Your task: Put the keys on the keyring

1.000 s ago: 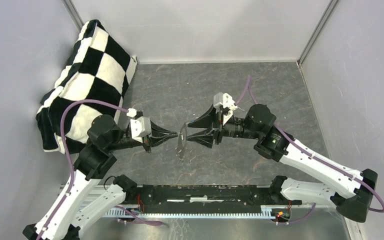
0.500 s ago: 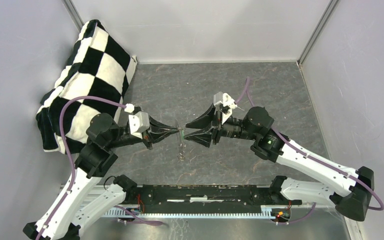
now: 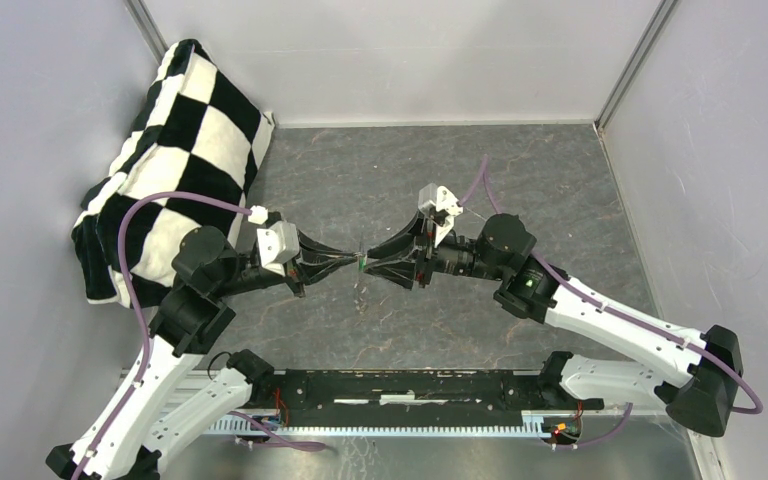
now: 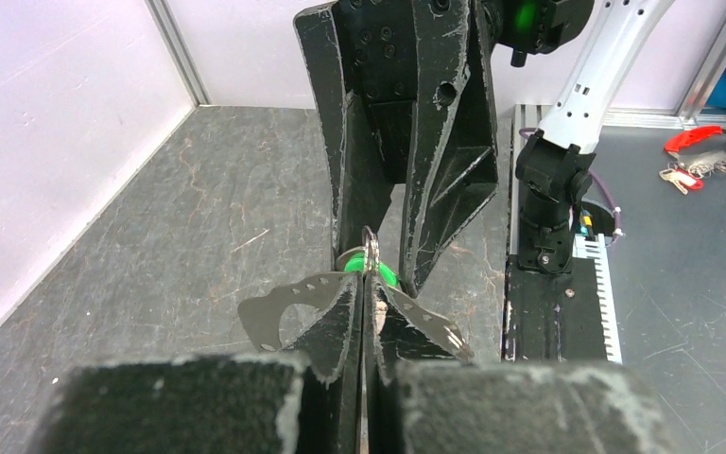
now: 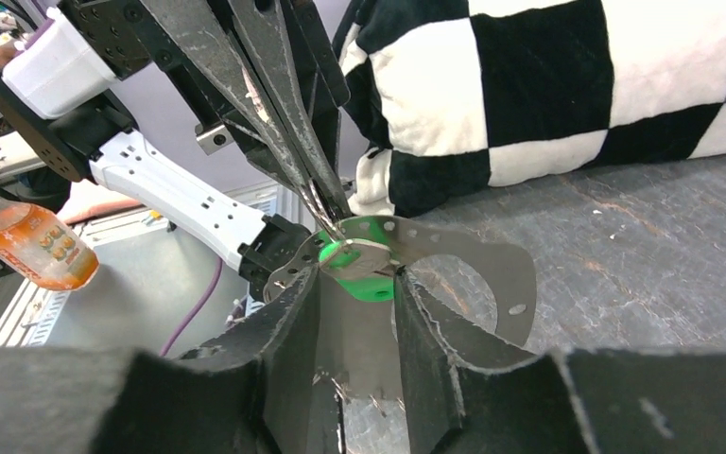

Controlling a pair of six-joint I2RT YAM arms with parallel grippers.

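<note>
The left gripper (image 4: 363, 282) is shut tight on the keyring (image 4: 370, 248), and the green key (image 5: 371, 284) sits right at its tip, between the still-apart fingers of the right gripper (image 3: 369, 264) facing it.

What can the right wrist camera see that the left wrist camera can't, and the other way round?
Only the right wrist view: the checkered cushion and an orange bottle. Only the left wrist view: some spare keys and a red thing at its right edge. Both: the green key by the keyring pinched in the left fingers, with the right fingers either side.
</note>
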